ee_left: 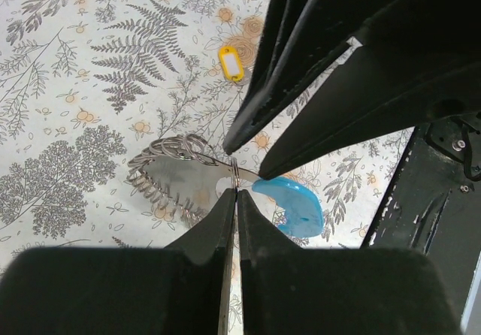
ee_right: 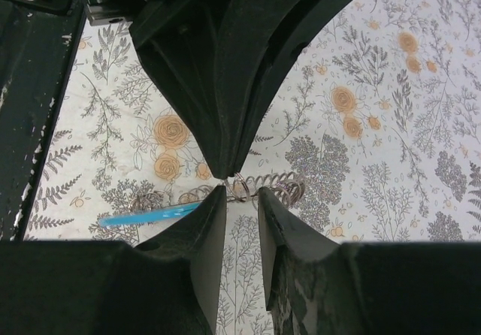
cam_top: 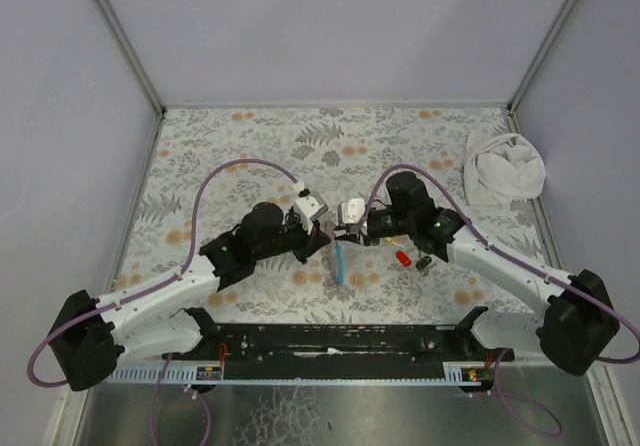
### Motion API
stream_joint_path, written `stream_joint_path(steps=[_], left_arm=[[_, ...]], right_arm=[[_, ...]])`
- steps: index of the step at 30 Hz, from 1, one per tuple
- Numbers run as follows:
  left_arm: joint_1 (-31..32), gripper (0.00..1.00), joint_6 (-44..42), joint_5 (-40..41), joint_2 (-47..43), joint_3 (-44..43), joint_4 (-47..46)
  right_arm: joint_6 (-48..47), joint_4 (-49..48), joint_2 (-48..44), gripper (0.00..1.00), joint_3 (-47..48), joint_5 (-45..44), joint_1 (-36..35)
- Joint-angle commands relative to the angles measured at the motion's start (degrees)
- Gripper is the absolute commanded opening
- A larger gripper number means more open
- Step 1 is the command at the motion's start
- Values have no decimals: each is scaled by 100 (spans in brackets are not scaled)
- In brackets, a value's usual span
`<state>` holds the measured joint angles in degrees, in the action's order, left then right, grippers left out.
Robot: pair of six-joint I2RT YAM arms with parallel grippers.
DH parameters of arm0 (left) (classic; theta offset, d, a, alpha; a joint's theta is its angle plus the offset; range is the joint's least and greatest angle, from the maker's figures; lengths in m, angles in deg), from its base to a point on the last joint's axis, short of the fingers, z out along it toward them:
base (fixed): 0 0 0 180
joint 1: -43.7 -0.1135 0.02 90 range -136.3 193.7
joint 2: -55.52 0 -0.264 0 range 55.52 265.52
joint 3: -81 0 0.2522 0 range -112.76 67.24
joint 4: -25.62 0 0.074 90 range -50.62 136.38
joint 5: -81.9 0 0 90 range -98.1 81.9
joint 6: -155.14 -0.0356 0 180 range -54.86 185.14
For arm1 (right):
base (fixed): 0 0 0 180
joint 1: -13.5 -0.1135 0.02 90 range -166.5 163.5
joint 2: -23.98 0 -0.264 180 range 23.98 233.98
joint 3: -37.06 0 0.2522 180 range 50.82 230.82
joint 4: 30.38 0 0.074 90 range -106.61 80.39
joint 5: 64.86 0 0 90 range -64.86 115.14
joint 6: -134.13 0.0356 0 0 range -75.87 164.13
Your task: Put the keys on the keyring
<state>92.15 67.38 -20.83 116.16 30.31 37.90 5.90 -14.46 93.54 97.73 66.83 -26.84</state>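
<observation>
At desk (cam_top: 250,136) centre, keyring (ee_left: 188,176) was gripped by left pincer (ee_left: 236,194) only, right pincer (ee_right: 241,192) part open around it; red key (cam_top: 403,257) was noted nearer the right one.

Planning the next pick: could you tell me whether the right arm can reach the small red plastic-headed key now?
Probably not yet: the right claw is part open around the coiled metal keyring. The red key lies uncovered on the table beside that arm, so likely reachable once it moves clear.
</observation>
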Motion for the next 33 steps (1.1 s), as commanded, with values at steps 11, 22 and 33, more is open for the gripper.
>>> stream_joint_path(steps=[11, 22, 33], left_arm=[[72, 0, -180, -288, -218, 99, -35], [75, 0, -142, -204, -269, 133, -81], [61, 24, 137, 277, -1041, 805, -854]], right_arm=[[-1006, 940, 460, 32, 797, 636, 17], [-983, 1116, 585, 18, 895, 746, 17], [-48, -278, 163, 0, 267, 524, 39]])
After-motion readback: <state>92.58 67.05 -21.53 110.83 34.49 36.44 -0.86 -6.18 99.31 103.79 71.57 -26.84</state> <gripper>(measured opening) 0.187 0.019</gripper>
